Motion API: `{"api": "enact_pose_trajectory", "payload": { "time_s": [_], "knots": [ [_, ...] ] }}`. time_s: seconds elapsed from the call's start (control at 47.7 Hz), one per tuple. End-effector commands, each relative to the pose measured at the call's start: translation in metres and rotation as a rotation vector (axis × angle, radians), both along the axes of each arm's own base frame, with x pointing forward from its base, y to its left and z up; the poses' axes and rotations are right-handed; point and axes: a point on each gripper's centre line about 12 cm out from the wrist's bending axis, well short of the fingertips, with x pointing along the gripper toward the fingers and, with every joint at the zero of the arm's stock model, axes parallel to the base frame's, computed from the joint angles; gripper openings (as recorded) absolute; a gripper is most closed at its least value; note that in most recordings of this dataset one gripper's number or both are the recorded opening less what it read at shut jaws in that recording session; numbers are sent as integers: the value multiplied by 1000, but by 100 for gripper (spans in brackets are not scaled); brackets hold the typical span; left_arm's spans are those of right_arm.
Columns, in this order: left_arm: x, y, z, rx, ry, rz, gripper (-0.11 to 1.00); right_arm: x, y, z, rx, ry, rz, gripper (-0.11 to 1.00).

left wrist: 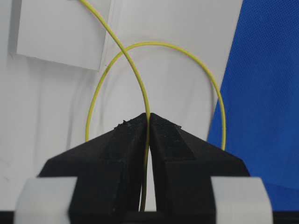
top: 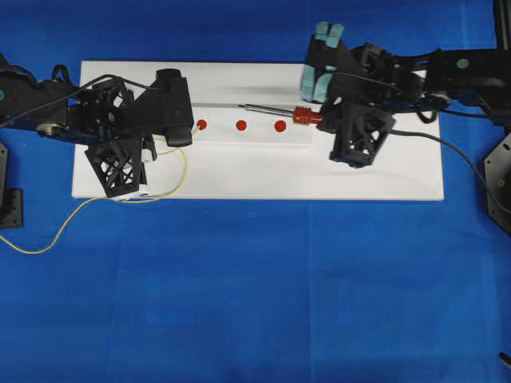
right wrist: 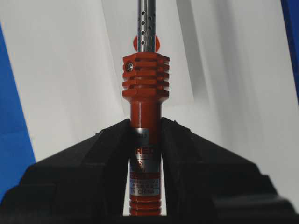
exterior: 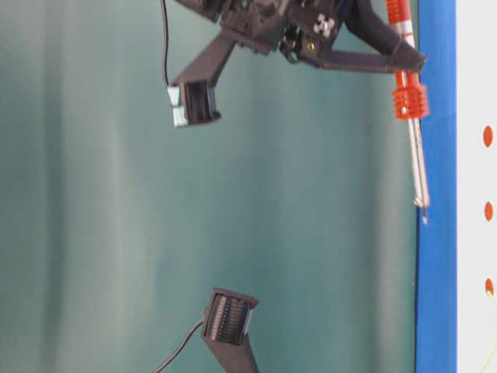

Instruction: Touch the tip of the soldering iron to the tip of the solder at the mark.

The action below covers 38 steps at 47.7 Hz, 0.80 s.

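The soldering iron (top: 303, 116) has a red ribbed collar, and its thin shaft points left over the white board. My right gripper (top: 325, 118) is shut on its handle (right wrist: 145, 140). The iron's tip (top: 244, 105) hangs just behind the middle of three red marks (top: 240, 124), above the board in the table-level view (exterior: 424, 216). The solder (top: 182, 163), a thin yellow wire, loops across the board's left end. My left gripper (top: 193, 129) is shut on it (left wrist: 147, 100), and its short free end reaches toward the leftmost mark (top: 201, 124). The two tips are apart.
The white board (top: 375, 179) lies on blue cloth (top: 263, 295). The solder trails off the board's front edge to the frame edge (top: 32, 249). The iron's black cord (top: 455, 152) runs right past the right arm. A third red mark (top: 279, 125) lies under the shaft.
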Motion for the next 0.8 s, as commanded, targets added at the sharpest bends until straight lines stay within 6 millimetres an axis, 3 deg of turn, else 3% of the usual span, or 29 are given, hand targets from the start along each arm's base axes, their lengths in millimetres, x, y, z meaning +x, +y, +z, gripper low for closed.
{"api": "enact_pose_trajectory", "payload": {
  "time_s": [0.0, 0.377, 0.775],
  "knots": [
    [4, -1, 7, 4, -24, -5, 1, 14, 0, 12, -13, -26, 17, 6],
    [3, -1, 7, 3, -21, -4, 1, 53, 1, 2, -15, 35, 66, 6],
    [4, -1, 7, 3, -21, -6, 1, 63, 0, -8, -19, 64, 73, 6]
  ]
}}
